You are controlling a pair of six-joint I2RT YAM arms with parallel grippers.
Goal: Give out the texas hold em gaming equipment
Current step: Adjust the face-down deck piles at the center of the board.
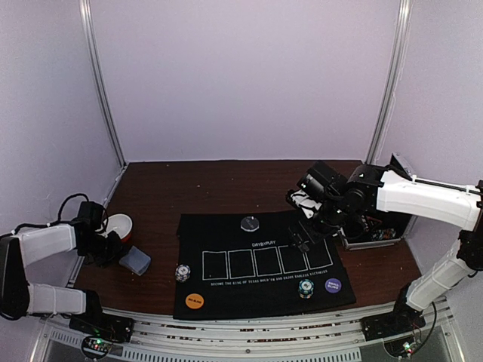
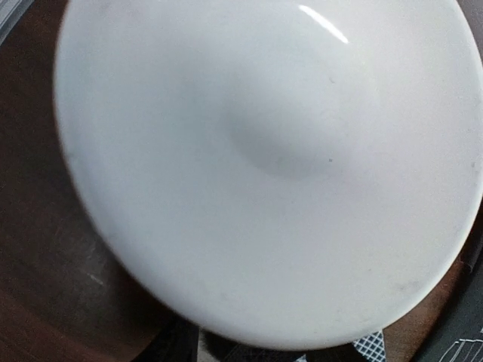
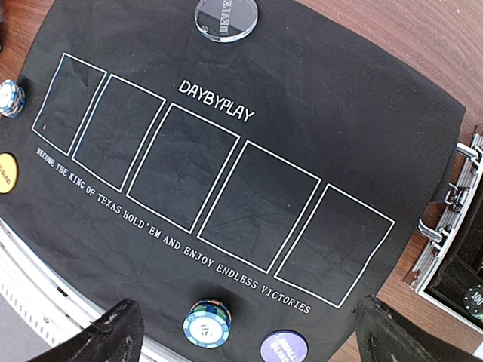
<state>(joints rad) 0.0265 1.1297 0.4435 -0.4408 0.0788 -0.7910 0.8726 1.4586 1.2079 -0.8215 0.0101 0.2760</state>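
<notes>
A deck of blue-grey playing cards [image 1: 136, 261] sticks out of my left gripper [image 1: 115, 249], which looks shut on it just in front of a red bowl. In the left wrist view the bowl's white inside [image 2: 272, 166] fills the frame, and only a checked card corner [image 2: 370, 345] shows below it. My right gripper [image 1: 306, 237] hangs open above the black mat [image 3: 317, 113], its fingertips [image 3: 113, 332] wide apart. On the mat lie a clear dealer disc [image 3: 226, 16], two chip stacks [image 3: 206, 323] [image 3: 9, 98], an orange disc [image 1: 195, 301] and a purple disc [image 3: 284, 348].
A red bowl [image 1: 118, 225] with a white inside stands on the wooden table by the left wall. An open silver case [image 1: 377, 234] sits at the mat's right edge, with chips inside. White frame rails run along the near table edge.
</notes>
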